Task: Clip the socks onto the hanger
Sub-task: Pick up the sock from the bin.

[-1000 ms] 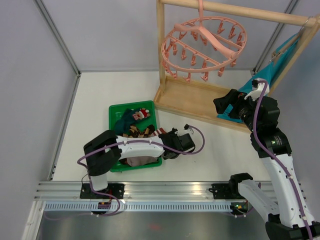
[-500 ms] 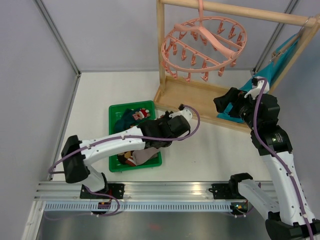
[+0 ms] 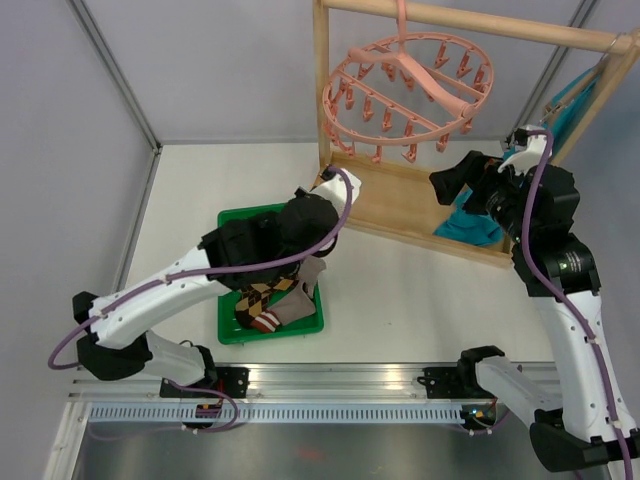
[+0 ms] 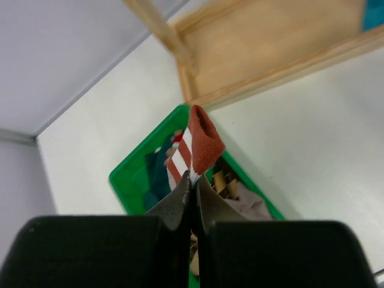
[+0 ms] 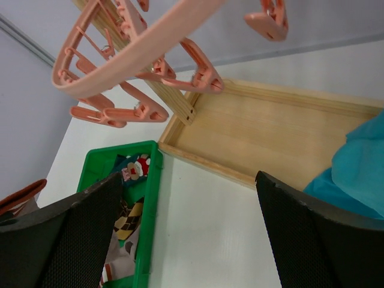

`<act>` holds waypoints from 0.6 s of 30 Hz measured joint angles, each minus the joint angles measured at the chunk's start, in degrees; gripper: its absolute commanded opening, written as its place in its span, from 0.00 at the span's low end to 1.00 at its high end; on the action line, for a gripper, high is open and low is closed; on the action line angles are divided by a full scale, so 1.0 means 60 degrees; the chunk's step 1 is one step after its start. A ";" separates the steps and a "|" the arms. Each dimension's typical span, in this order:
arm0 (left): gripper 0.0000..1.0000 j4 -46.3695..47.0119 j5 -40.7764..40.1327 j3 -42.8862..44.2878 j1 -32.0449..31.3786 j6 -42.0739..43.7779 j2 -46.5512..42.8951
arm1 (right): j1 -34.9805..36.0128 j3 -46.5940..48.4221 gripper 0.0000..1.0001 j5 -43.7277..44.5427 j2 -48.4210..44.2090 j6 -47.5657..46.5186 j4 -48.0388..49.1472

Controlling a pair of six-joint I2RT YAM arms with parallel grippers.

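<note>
My left gripper (image 4: 194, 175) is shut on the red-and-white striped sock (image 4: 202, 143) and holds it up over the green bin (image 4: 122, 178). In the top view the sock (image 3: 306, 277) is mostly hidden by that gripper (image 3: 320, 255), clear of the bin (image 3: 228, 326). The argyle sock (image 3: 260, 291), the grey-brown sock and the dark teal motif sock (image 5: 133, 169) lie in the bin. The pink round hanger (image 3: 405, 85) hangs from the wooden rail. My right gripper (image 3: 452, 186) is open and empty, below the hanger's right side (image 5: 138, 54).
The wooden rail frame's base tray (image 3: 390, 200) stands behind the bin, with an upright post (image 3: 322, 90) at its left. A bright teal cloth (image 3: 470, 222) drapes over the frame's right side. Grey walls enclose the table on the left and at the back.
My left arm rose out of the bin and swung back toward the frame, pulling the striped sock up. My right gripper moved up slightly toward the hanger.
</note>
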 measured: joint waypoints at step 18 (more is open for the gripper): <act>0.02 0.3293 0.3708 -0.0834 0.0794 -0.0004 -0.1249 | 0.0262 0.1096 0.70 -0.2670 0.0980 -0.2000 0.0849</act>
